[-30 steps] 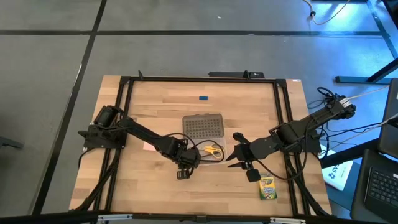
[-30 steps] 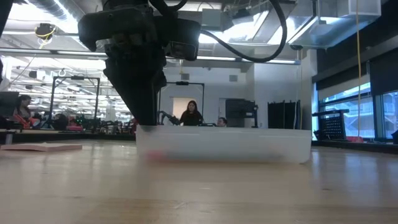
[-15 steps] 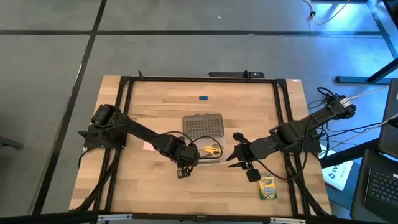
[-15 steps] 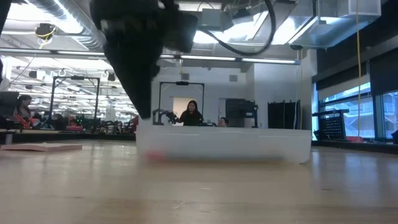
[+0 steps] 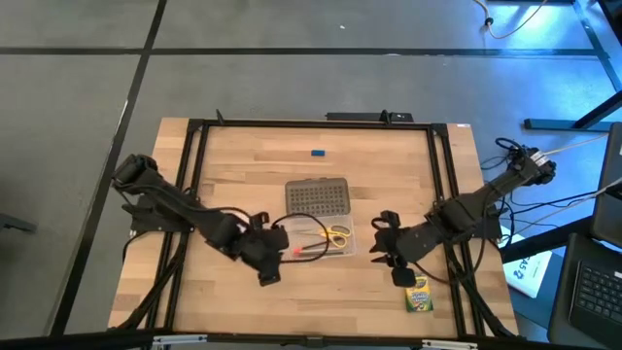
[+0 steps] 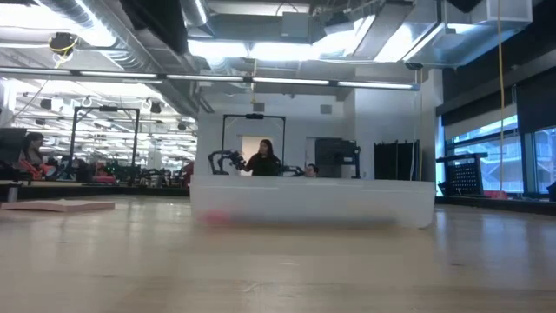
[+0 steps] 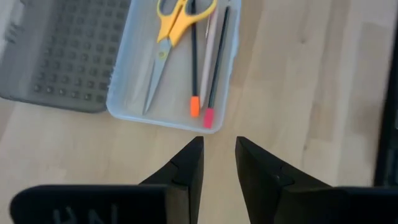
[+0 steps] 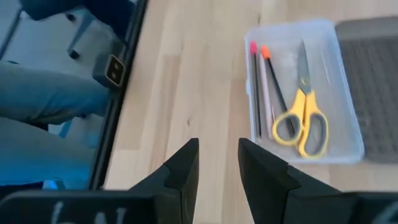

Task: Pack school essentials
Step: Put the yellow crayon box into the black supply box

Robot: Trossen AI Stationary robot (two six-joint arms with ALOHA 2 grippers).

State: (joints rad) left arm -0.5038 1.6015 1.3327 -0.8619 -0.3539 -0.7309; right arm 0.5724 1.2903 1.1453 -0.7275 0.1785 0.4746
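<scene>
One clear case [image 7: 177, 74] sits mid-table w/ its grey dotted lid [image 5: 317, 197] flipped open beside it. Inside: one pair of yellow-handled scissors [image 7: 174, 31] and what look like three thin pencils [image 7: 211, 59], lying side by side. One crayon box [image 5: 419, 295] lies near the front right edge, one tiny blue block [image 5: 318, 153] toward the back, both well apart from the case. Left gripper [image 7: 217, 152] hovers just off the case's end, fingers slightly parted, grasping nothing. Right gripper [image 8: 217, 155] is on the opposite side, likewise parted & empty.

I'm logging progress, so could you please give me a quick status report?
Left gripper empty, slightly open, just short of clear case. Right gripper empty, moving. Scissors, pencils in case; crayon box still out.
</scene>
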